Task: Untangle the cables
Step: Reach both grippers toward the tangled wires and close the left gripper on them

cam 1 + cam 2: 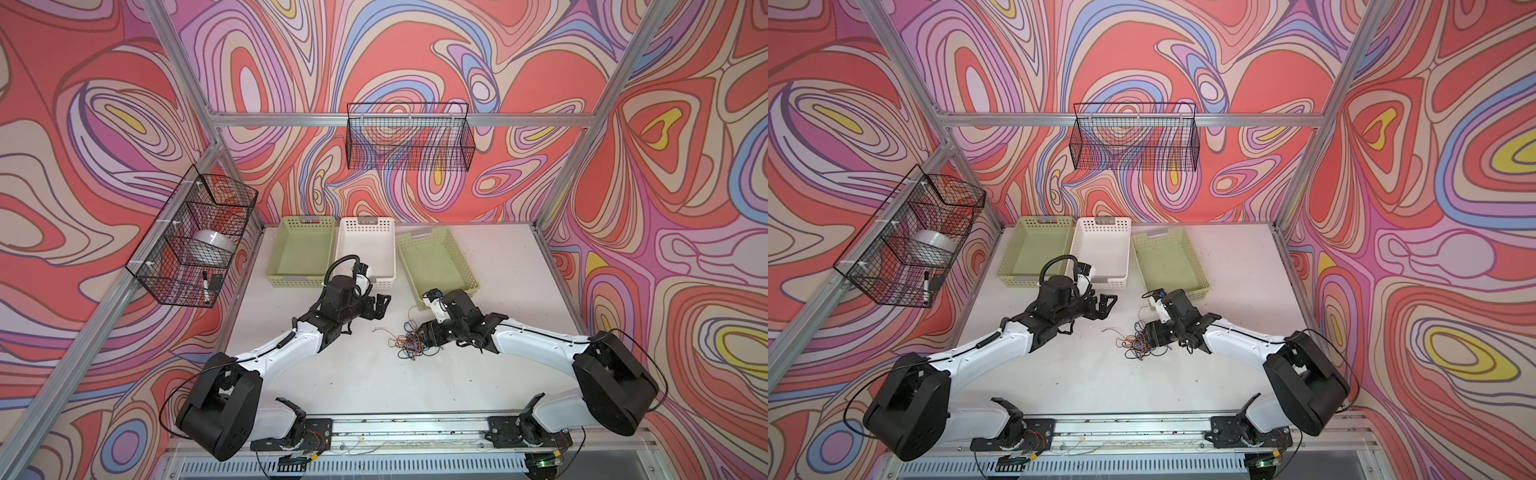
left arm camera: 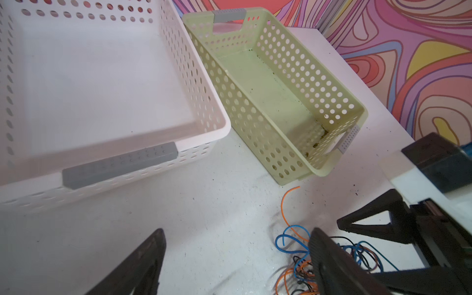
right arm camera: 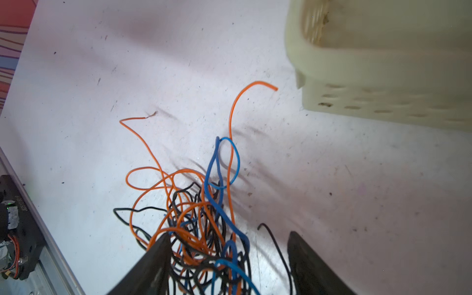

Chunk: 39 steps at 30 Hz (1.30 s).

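- The cables [image 3: 204, 217] are lying in one knot on the table [image 3: 357, 166], mid-table between the two arms. The knot is near a corner of the green basket [image 3: 383, 97] but not touching it.
- Orange, blue and black strands are looping through one another. Two orange ends and a blue loop are sticking out of the knot, and a black end is trailing off to one side.
- The right gripper [image 3: 228, 235] is straddling the knot with its jaws apart. One finger [image 3: 158, 255] is touching the strands, and nothing looks clamped.
- The left gripper [image 2: 237, 231] is hovering beside the knot, near the white basket [image 2: 199, 142], with its jaws wide apart and nothing in them.
- No strand is lying separate yet, so the arms seem to be setting up a first grab and the task looks barely begun.
- The next move is likely calling for the right jaws to pinch only a few strands. The left gripper would then be drawing a free orange end out slowly, since too big a bite risks tightening the knot.
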Motion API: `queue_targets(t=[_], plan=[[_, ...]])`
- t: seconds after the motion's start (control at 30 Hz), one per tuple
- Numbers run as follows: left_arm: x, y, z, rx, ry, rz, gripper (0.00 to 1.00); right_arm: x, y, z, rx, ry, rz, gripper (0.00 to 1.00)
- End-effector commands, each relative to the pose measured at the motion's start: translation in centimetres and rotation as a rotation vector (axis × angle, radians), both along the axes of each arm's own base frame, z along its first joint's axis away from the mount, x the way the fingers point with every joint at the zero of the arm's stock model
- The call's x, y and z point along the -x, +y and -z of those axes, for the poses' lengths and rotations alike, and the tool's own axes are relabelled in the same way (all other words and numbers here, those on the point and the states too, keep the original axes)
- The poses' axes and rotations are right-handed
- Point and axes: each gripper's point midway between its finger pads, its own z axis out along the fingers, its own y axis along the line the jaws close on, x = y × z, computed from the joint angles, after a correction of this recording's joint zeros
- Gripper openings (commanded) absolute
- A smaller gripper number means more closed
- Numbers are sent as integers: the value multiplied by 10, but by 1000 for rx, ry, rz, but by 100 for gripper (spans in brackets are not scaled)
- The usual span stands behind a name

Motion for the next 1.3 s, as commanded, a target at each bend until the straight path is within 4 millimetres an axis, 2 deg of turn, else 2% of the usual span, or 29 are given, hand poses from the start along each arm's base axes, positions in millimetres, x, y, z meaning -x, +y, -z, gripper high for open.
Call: queue_targets(t=[0.0, 0.07, 0.17, 0.3, 0.43, 0.7, 1.0, 1.27], plan=[[-3, -10, -5, 39, 13, 14, 90, 11, 4, 17, -2, 70, -28, 66], [-2, -14, -1, 37, 30, 24, 90, 10, 8, 18, -15, 61, -39, 51], [-1, -18, -2, 47, 47, 40, 90, 7, 12, 7, -35, 20, -62, 27], [4, -21, -9, 84, 57, 45, 90, 1, 17, -26, -93, -130, -106, 10], [14, -19, -16, 161, 61, 29, 89, -7, 17, -56, -121, -291, -123, 5], [27, -27, -22, 209, 55, 82, 88, -20, 22, -82, -180, -479, -136, 2], [20, -38, -9, 254, 95, 66, 85, -26, 27, -97, -222, -592, -154, 1], [18, -54, -18, 366, 116, 81, 85, -44, 13, -105, -182, -707, -49, 1]])
